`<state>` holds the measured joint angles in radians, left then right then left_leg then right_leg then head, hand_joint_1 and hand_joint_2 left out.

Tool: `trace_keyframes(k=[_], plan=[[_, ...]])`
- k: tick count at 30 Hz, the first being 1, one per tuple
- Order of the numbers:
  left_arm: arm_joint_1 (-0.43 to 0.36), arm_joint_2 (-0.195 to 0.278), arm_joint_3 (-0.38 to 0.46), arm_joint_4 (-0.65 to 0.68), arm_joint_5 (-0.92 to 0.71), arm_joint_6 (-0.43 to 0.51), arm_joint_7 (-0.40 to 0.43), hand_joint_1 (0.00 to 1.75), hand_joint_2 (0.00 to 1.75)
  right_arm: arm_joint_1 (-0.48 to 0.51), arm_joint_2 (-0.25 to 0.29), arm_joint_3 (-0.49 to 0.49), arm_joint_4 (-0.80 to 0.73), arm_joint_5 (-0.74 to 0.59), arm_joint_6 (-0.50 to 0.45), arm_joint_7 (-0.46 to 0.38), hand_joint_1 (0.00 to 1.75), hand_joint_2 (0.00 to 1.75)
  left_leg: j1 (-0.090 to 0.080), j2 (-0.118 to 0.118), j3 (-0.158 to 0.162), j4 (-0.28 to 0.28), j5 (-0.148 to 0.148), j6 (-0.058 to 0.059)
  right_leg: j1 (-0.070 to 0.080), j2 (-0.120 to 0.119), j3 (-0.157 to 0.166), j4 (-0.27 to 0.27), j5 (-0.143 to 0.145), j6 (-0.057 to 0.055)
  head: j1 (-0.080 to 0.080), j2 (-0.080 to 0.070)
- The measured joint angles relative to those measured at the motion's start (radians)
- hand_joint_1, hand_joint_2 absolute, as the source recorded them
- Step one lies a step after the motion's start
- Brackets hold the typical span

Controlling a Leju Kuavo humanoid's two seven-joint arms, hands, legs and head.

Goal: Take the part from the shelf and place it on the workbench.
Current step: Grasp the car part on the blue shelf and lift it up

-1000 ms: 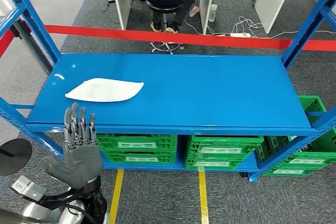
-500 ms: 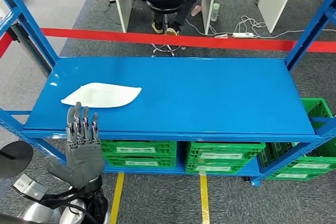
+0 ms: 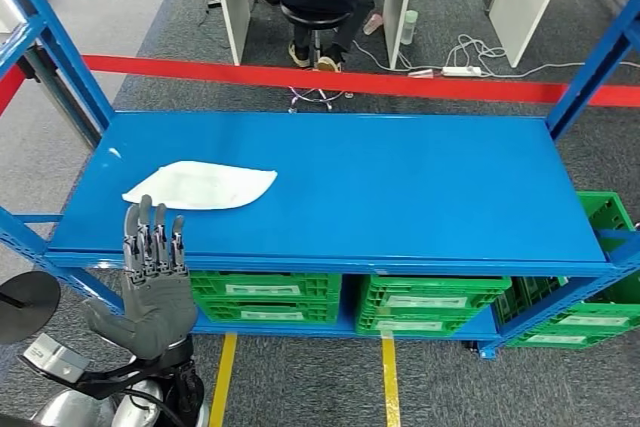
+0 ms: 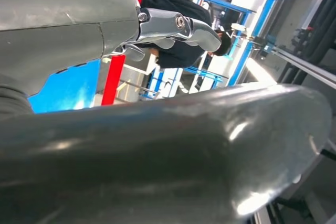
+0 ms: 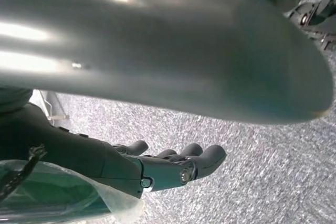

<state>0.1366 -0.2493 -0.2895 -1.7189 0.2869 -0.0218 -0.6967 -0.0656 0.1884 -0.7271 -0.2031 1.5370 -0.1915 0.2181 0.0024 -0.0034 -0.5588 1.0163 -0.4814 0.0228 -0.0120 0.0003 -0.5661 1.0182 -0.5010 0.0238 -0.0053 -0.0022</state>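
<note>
My left hand empty, fingers spread | part on shelf, just beyond fingertips, apart

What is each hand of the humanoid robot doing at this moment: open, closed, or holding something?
Left hand: open, fingers apart and raised, holding nothing, just short of the blue metal shelf.
Right hand: open, empty above the grey carpet.
</note>
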Motion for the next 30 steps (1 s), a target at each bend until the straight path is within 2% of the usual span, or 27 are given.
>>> trace_keyframes(k=[2,4,5,6,7,9,10,11,12,14,16,17,19,20,21,22,23,24,25,26,27,30], plan=[[-0.001,-0.001,0.000,0.000,0.000,0.000,0.000,0.00,0.00,-0.001,0.000,0.000,0.000,0.000,0.000,0.000,0.00,0.00,0.004,0.002,0.004,-0.008,0.005,0.010,-0.001,0.000,-0.032,0.065,-0.041,0.008,0.006,0.000],[-0.001,-0.001,0.000,0.000,0.000,0.000,0.000,0.00,0.00,0.000,0.000,0.000,0.000,0.000,0.000,0.000,0.00,0.00,0.002,0.003,0.003,-0.008,0.005,0.014,-0.001,0.000,-0.097,0.200,-0.104,0.012,0.011,0.000],[0.000,-0.001,0.000,0.000,0.000,0.000,0.000,0.00,0.00,0.002,0.000,0.000,0.000,0.000,0.000,0.000,0.00,0.00,0.002,0.003,0.002,-0.008,0.005,0.014,-0.001,0.000,-0.125,0.255,-0.121,0.013,0.011,0.000],[0.000,-0.001,0.000,0.000,0.000,0.000,0.000,0.00,0.00,0.003,0.000,0.000,0.000,0.000,0.000,0.000,0.00,0.00,0.001,0.003,0.003,-0.008,0.004,0.015,0.000,0.000,-0.138,0.278,-0.119,0.014,0.012,0.000],[0.000,-0.001,0.000,0.000,0.000,0.000,0.000,0.00,0.00,0.003,0.000,0.000,0.000,0.000,0.000,0.000,0.00,0.00,0.001,0.002,0.004,-0.007,0.004,0.015,0.000,0.000,-0.129,0.258,-0.096,0.013,0.012,0.000],[0.000,-0.001,0.000,0.000,0.000,0.000,0.000,0.00,0.00,0.002,0.000,0.000,0.000,0.000,0.000,0.000,0.00,0.00,0.001,0.001,0.008,-0.006,0.001,0.011,-0.001,-0.001,-0.066,0.126,-0.027,0.008,0.012,0.000],[0.000,-0.001,0.000,0.000,0.000,0.000,0.000,0.00,0.00,0.001,0.000,0.000,0.000,0.000,0.000,0.000,0.00,0.00,-0.001,0.000,0.009,-0.004,-0.002,0.007,0.000,0.000,-0.031,0.059,-0.005,0.004,0.012,0.000],[-0.001,-0.001,0.000,0.000,0.000,0.000,0.000,0.00,0.00,0.000,0.000,0.000,0.000,0.000,0.000,0.000,0.00,0.00,-0.003,0.000,0.009,-0.003,-0.004,0.003,0.001,0.000,-0.008,0.016,0.006,0.001,0.011,0.000],[-0.001,-0.001,0.000,0.000,0.000,0.000,0.000,0.00,0.00,-0.001,0.000,0.000,0.000,0.000,0.000,0.000,0.00,0.00,-0.005,0.000,0.009,-0.002,-0.004,-0.001,0.002,0.001,0.004,-0.005,0.007,-0.003,0.011,0.000],[-0.001,-0.001,0.000,0.000,0.000,0.000,0.000,0.00,0.00,0.000,0.000,0.000,0.000,0.000,0.000,0.000,0.00,0.00,-0.005,0.000,0.009,-0.003,-0.005,-0.010,0.003,0.003,0.008,-0.009,0.007,-0.012,0.010,0.000],[-0.001,-0.001,0.000,0.000,0.000,0.000,0.000,0.00,0.00,0.000,0.000,0.000,0.000,0.000,0.000,0.000,0.00,0.00,-0.003,0.000,0.002,0.020,-0.024,-0.021,0.000,0.002,0.010,-0.012,0.010,-0.023,0.008,0.000],[-0.001,0.000,0.000,0.000,0.000,0.000,0.000,0.00,0.00,0.000,0.000,0.000,0.000,0.000,0.000,0.000,0.00,0.00,-0.001,0.001,-0.015,0.057,-0.048,-0.027,-0.002,0.000,0.011,-0.014,0.011,-0.028,0.006,0.000],[0.000,0.001,0.001,0.000,0.001,0.002,0.000,0.00,0.00,0.000,0.000,0.000,0.000,0.000,0.000,0.000,0.00,0.00,0.001,0.001,-0.072,0.183,-0.111,-0.036,-0.002,-0.001,0.011,-0.014,0.010,-0.035,0.002,0.000],[0.001,0.002,0.001,0.001,0.003,0.004,0.000,0.00,0.00,0.001,0.000,0.000,0.000,0.000,0.000,0.001,0.00,0.00,0.002,0.001,-0.101,0.244,-0.134,-0.038,-0.002,-0.002,0.011,-0.014,0.009,-0.036,0.002,0.000],[0.002,0.002,0.001,0.001,0.005,0.006,0.000,0.00,0.00,0.001,0.000,0.000,0.000,0.000,0.000,0.001,0.00,0.00,0.003,0.001,-0.119,0.278,-0.137,-0.038,-0.001,-0.002,0.012,-0.014,0.008,-0.037,0.002,0.000],[0.003,0.002,0.001,0.001,0.008,0.008,0.001,0.00,0.00,0.001,0.000,0.000,0.000,0.000,0.000,0.001,0.00,0.00,0.003,0.001,-0.118,0.274,-0.120,-0.037,-0.001,-0.001,0.014,-0.014,0.008,-0.037,0.002,0.000],[0.003,0.002,0.001,0.001,0.011,0.009,0.004,0.00,0.00,0.001,0.000,0.000,0.000,0.000,0.000,0.001,0.00,0.00,0.002,0.001,-0.100,0.231,-0.085,-0.033,0.000,0.000,0.017,-0.014,0.007,-0.037,0.002,0.000],[0.003,0.002,0.001,0.001,0.014,0.010,0.008,0.00,0.00,0.001,0.000,0.000,0.000,0.000,0.000,0.001,0.00,0.00,0.001,0.001,-0.069,0.162,-0.043,-0.027,0.001,0.002,0.020,-0.014,0.005,-0.036,0.002,0.000],[0.003,0.002,0.002,0.001,0.016,0.012,0.012,0.00,0.00,0.001,0.000,0.000,0.000,0.000,0.000,0.001,0.00,0.00,-0.001,0.001,-0.038,0.096,-0.014,-0.020,0.002,0.002,0.022,-0.014,0.004,-0.034,0.003,0.000],[0.002,0.002,0.002,0.001,0.019,0.014,0.018,0.00,0.00,0.001,0.000,0.000,0.000,0.000,0.000,0.001,0.00,0.00,-0.003,0.001,-0.014,0.042,0.003,-0.014,0.004,0.003,0.023,-0.014,0.002,-0.030,0.002,0.000],[0.003,0.002,0.003,0.001,0.020,0.020,0.024,0.00,0.00,0.001,0.000,0.000,0.000,0.000,-0.001,0.001,0.00,0.00,-0.005,0.001,-0.002,0.011,0.008,-0.010,0.005,0.002,0.022,-0.013,0.002,-0.026,0.003,0.000],[0.004,-0.001,0.007,0.001,0.009,0.070,0.047,0.00,0.00,0.001,0.000,0.000,0.000,-0.003,-0.005,0.001,0.00,0.00,-0.006,0.000,0.001,-0.007,0.006,-0.001,0.004,0.000,0.018,-0.015,0.001,-0.010,0.003,0.000]])
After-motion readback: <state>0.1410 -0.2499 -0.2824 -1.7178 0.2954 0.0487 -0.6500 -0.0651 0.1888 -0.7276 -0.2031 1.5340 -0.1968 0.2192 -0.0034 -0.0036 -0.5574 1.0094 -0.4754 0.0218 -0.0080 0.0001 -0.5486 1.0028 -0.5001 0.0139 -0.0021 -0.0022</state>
